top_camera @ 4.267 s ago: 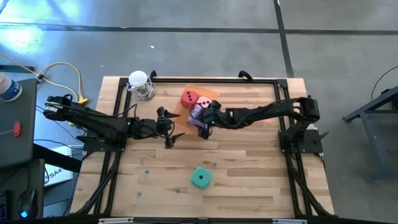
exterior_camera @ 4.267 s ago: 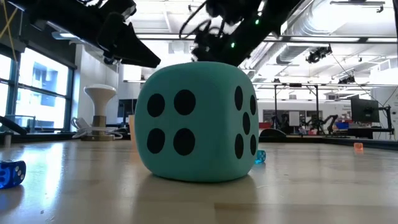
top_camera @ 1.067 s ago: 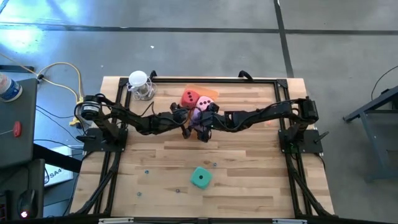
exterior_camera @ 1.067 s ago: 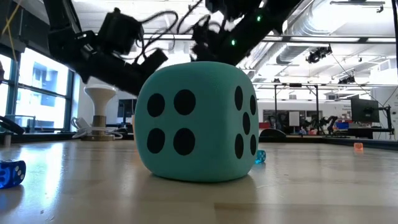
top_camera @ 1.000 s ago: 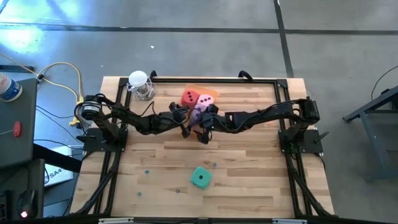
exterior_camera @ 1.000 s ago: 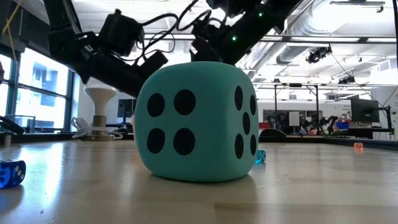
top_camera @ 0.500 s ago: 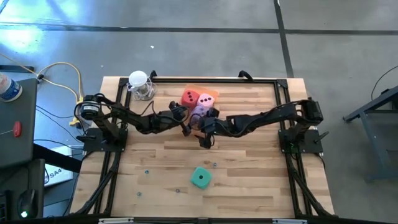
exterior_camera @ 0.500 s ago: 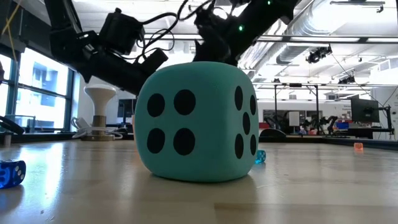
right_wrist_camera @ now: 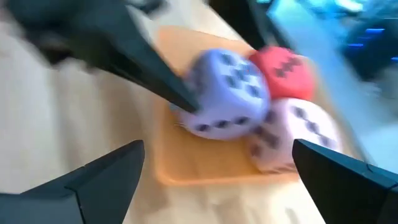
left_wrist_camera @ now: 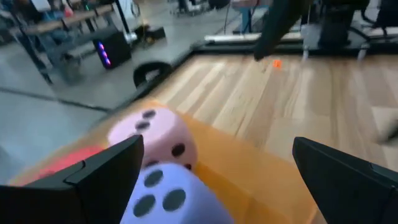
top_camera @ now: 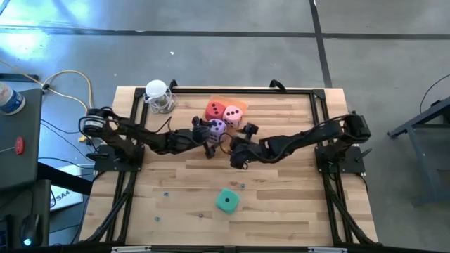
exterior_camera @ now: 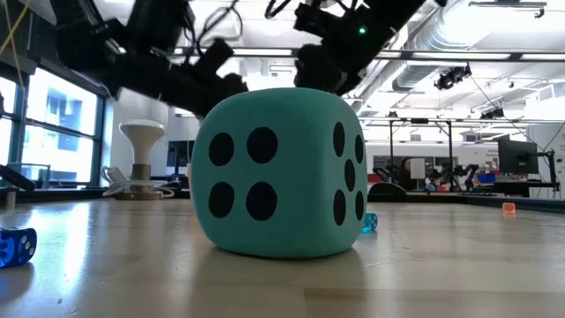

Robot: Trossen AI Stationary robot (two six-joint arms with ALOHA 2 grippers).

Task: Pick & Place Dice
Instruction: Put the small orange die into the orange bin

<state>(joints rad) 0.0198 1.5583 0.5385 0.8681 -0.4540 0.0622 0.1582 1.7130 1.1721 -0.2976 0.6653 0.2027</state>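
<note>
The purple die (top_camera: 216, 127) (right_wrist_camera: 230, 93) sits at the near-left corner of the orange tray (top_camera: 225, 103) (right_wrist_camera: 205, 163), beside the red die (top_camera: 214, 110) and the pink die (top_camera: 233, 114), which also rest on the tray. My left gripper (top_camera: 210, 138) (left_wrist_camera: 217, 186) is open, and the purple die (left_wrist_camera: 166, 198) lies between its spread fingers. My right gripper (top_camera: 238, 147) (right_wrist_camera: 217, 186) is open and hovers just near of the tray, touching nothing. The teal die (top_camera: 226, 201) (exterior_camera: 278, 172) rests on the table toward the near edge. My left gripper comes level from the table's left. The tip of one finger (right_wrist_camera: 163, 84) ends right at the purple die's side face (right_wrist_camera: 196, 106). I cannot tell whether it touches. The other finger stands well apart from the die, which rests on the tray.
A white round-topped object (top_camera: 158, 93) (exterior_camera: 142, 155) stands at the far-left corner. Small blue dice (exterior_camera: 14, 246) and other small bits (top_camera: 201, 215) lie on the near part of the table. A dark frame (top_camera: 242, 89) runs along the table's edges. Bare wood surrounds the teal die.
My right gripper has come away from the purple die and drawn back toward the table's near edge. The purple die has stayed at the tray, shifted slightly to the left, and stands free of the right fingers. My left arm has shifted a little by the die.
</note>
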